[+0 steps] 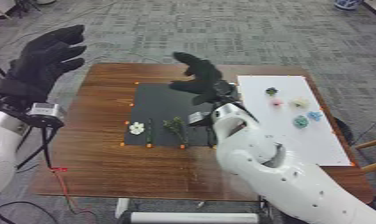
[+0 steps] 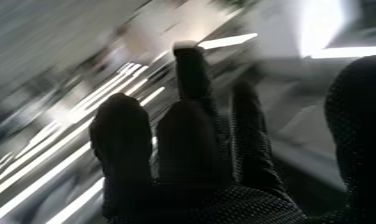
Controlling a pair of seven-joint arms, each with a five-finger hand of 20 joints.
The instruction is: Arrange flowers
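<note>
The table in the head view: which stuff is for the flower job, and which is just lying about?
For the flower job, it seems:
- white flower
- green stem
- leafy sprig
- dark mat
- colourful blooms on the white board

Just lying about:
- red cable
- blue-and-white pot on the floor

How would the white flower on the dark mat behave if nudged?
The white flower is probably light, being small and made of petals. Spread fairly flat on the dark mat, it would likely slide rather than roll.
</note>
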